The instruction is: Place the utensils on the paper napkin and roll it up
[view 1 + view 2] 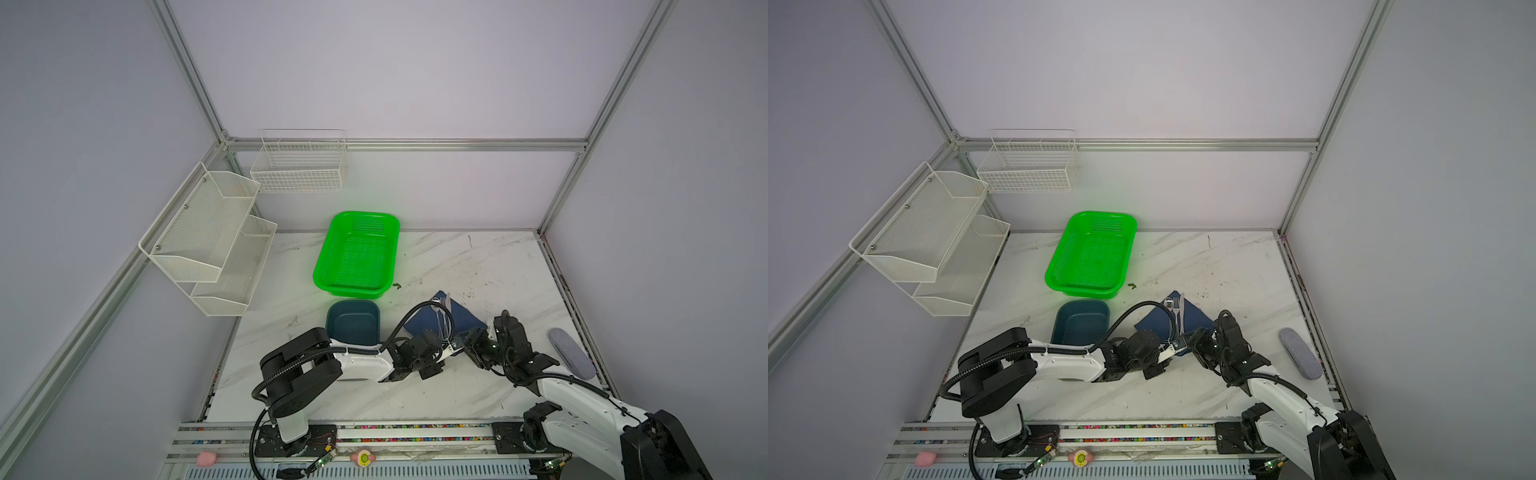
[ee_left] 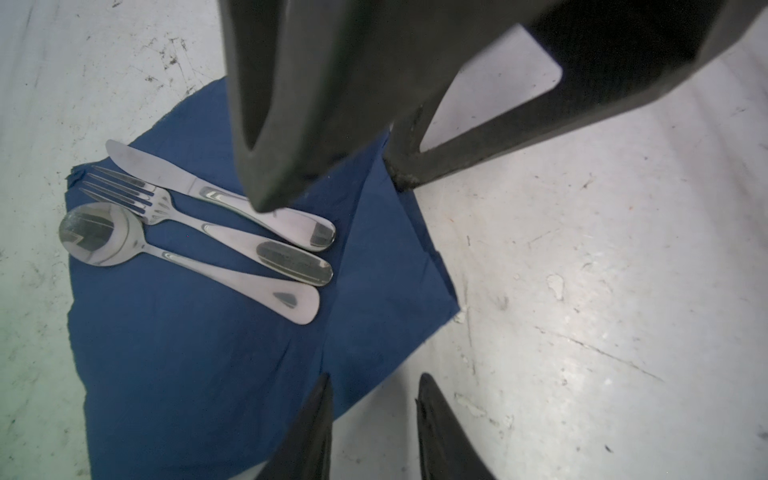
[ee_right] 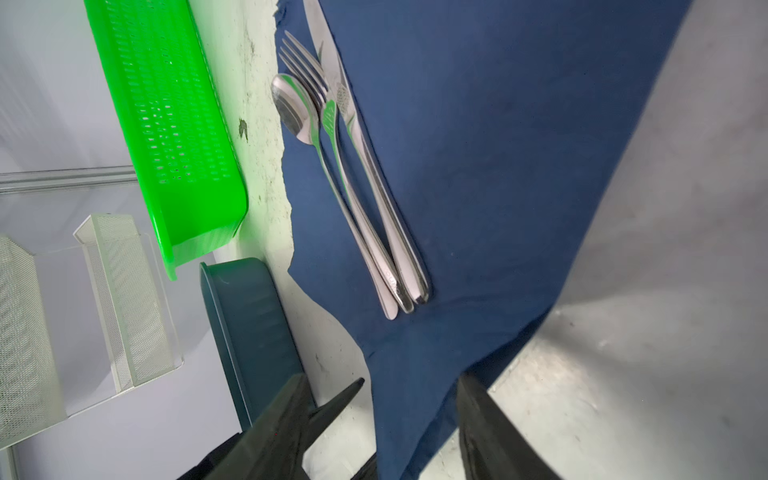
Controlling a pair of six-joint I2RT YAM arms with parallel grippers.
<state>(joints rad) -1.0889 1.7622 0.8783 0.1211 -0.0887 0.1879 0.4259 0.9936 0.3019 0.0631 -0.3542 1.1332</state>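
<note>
The utensils [image 2: 199,232] lie bunched on the napkin [image 2: 187,374], right of the worktop [image 1: 415,395] centre; with the left gripper [image 2: 374,415] and right gripper [image 3: 411,382] both empty at its near corner, rolling likely starts by pinching that corner over the handles.

I can't read any text, label, brand or number in any of my feeds. The nearest thing to writing is a tiny stamped mark near the handle end of one of the utensils [image 3: 391,276] in the right wrist view (too small and blurred for me to make out a single character).
</note>
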